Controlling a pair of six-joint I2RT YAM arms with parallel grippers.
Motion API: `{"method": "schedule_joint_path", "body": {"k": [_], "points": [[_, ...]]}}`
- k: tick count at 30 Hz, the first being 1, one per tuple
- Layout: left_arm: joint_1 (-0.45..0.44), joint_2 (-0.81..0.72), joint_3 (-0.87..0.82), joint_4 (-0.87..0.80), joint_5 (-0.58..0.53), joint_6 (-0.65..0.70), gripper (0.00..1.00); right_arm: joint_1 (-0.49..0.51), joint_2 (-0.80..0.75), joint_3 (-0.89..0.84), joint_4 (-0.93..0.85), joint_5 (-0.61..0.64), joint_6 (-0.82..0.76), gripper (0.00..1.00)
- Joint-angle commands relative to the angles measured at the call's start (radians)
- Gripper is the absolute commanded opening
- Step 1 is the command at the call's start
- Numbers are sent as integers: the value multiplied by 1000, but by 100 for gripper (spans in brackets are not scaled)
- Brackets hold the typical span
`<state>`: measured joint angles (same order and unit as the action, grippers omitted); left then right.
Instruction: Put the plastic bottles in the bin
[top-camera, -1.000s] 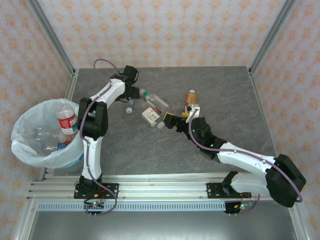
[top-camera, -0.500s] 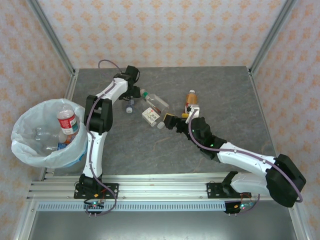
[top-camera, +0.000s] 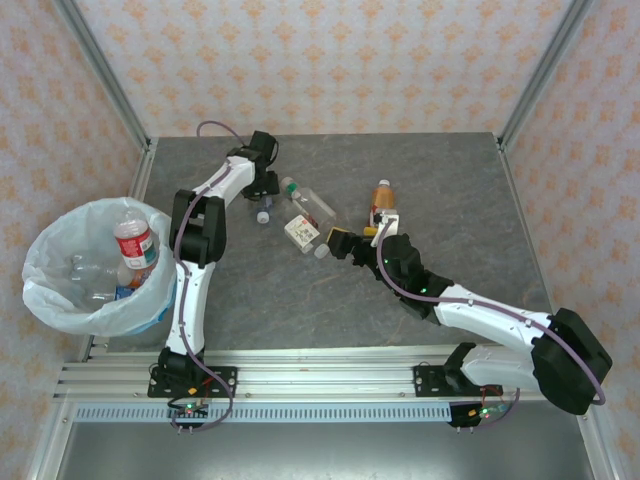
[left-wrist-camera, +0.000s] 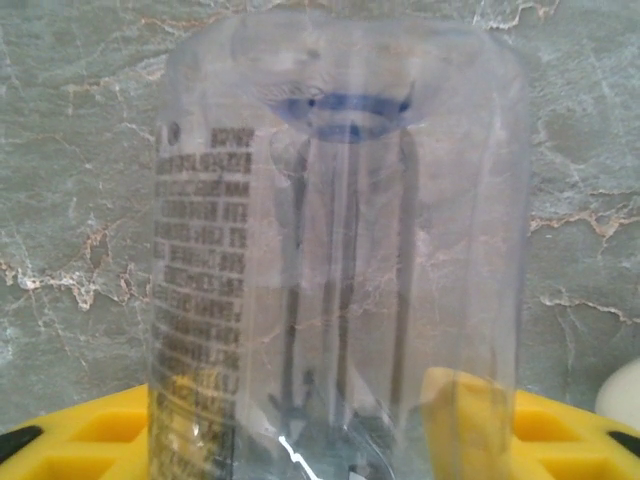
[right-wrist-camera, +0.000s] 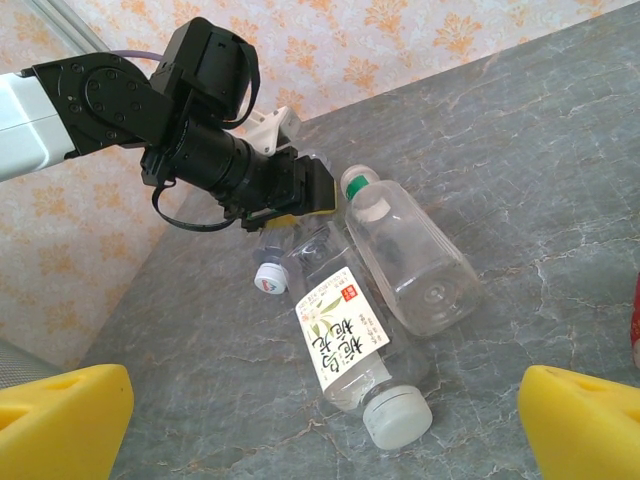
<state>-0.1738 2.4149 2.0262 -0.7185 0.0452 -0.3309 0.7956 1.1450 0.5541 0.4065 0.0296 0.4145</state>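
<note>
Left wrist view: my left fingers (left-wrist-camera: 90, 440) sit yellow in both bottom corners, and a clear bottle (left-wrist-camera: 340, 250) fills the gap between them, its printed label at nine o'clock. The bottle's edges overlap both pads, but I cannot tell whether my left gripper (left-wrist-camera: 320, 440) has actually clamped it. Under it is the grey marbled table (left-wrist-camera: 80, 150).

From my right wrist, that same bottle lies on the table with its small cap (right-wrist-camera: 268, 281) pointing to seven o'clock. Just beside it, at four o'clock, lies a labelled bottle (right-wrist-camera: 338, 340) with its white lid toward me. Right beside that one's far side is a green-capped bottle (right-wrist-camera: 412, 262).

My right gripper (right-wrist-camera: 325, 410) is spread wide, one yellow finger in each lower corner and nothing between them. It hangs near the labelled bottle without touching it.

From the top camera, an orange bottle (top-camera: 381, 200) lies at twelve o'clock of my right gripper, just beside it. The bin (top-camera: 45, 290) sits beyond the table's edge at eight o'clock, well apart from both grippers. Its white bag holds a red-labelled bottle (top-camera: 132, 240) and other clear ones.
</note>
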Motion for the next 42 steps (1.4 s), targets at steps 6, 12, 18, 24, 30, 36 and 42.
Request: {"method": "schedule_joint_path", "body": {"k": [6,12,18,24,30,36,42], "points": [[7,-57,-57,31,9,2,44,-2,6,28,0,1,-23,99],[7,-99,-107,53,6,-16,43,-2,22,48,-2,-22,-41,99],[4,-160,-167,73,6,-20,42,-2,29,60,-5,-36,-41,99],[-6,-273,-208,77,-11,-25,41,-2,31,74,-23,-56,-81,99],[-50,-458,-302,113,-71,-20,41,-2,13,119,-115,-109,-206,99],[-89,-652,-421,170,-63,-68,40,-2,28,127,-111,-178,-238,99],[-163,-839,-496,168,-119,-71,40,-2,69,141,-83,-232,-255,99]]}}
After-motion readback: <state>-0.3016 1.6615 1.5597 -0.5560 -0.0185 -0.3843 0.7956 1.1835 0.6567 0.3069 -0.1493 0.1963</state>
